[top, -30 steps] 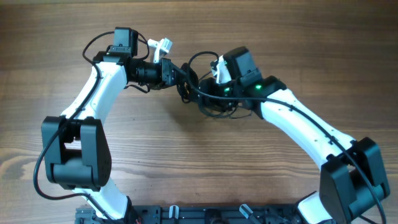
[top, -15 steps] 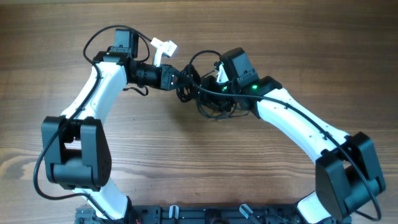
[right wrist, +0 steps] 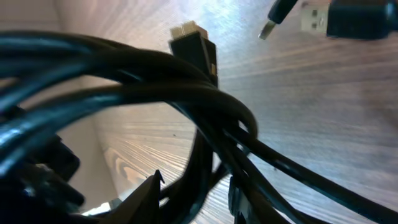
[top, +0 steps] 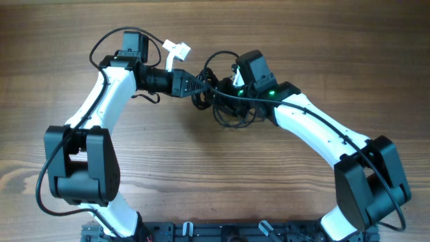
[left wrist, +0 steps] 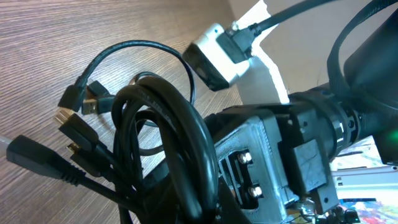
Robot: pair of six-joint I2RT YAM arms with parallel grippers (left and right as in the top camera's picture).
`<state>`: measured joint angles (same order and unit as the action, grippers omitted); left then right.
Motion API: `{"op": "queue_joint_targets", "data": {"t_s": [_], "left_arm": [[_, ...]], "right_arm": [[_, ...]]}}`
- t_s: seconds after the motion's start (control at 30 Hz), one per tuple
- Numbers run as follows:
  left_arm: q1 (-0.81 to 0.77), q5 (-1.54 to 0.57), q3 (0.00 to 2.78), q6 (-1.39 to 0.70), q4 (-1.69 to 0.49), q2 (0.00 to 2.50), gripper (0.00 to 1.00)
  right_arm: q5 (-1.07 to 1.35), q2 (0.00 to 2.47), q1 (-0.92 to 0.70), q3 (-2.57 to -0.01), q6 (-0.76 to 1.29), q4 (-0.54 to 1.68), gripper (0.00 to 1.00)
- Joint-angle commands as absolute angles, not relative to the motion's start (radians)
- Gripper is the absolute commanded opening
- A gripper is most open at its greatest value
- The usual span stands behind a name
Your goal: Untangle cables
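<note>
On wood-grain table (top: 201,175), cables (top: 228,117) pinched by left fingers (top: 196,85); right fingers (right wrist: 148,194), grip unclear

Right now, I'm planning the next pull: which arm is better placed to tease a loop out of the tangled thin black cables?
Right. The right gripper has strands of the tangled thin black cables between its fingers; the left gripper is shut at the tangle, likely anchoring it.
</note>
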<state>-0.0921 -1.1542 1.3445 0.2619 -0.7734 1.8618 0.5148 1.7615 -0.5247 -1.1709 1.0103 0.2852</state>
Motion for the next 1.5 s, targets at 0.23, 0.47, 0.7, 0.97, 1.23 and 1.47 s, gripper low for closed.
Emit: {"op": "queue_joint_targets", "data": {"t_s": [0.23, 0.47, 0.7, 0.97, 1.23, 1.47], "left_arm": [[-0.089, -1.294, 1.341, 0.285, -0.781, 1.865, 0.04], [-0.089, -1.288, 1.341, 0.285, -0.781, 1.865, 0.04], [-0.089, -1.263, 1.341, 0.285, -0.781, 1.865, 0.04], [-0.089, -1.264, 1.341, 0.285, -0.781, 1.865, 0.04], [-0.089, -1.295, 1.341, 0.284, -0.783, 1.865, 0.04], [-0.089, -1.295, 1.341, 0.284, -0.783, 1.865, 0.04]], "right_arm": [[0.51, 1.779, -0.512, -1.169, 1.055, 0.255, 0.35], [0.597, 1.779, -0.512, -1.169, 1.12, 0.255, 0.2], [0.62, 1.779, -0.512, -1.169, 1.129, 0.269, 0.21], [0.637, 1.779, -0.512, -1.169, 1.163, 0.308, 0.22], [0.606, 1.779, -0.512, -1.169, 1.158, 0.307, 0.2], [0.568, 1.779, -0.512, -1.169, 1.125, 0.309, 0.18]]}}
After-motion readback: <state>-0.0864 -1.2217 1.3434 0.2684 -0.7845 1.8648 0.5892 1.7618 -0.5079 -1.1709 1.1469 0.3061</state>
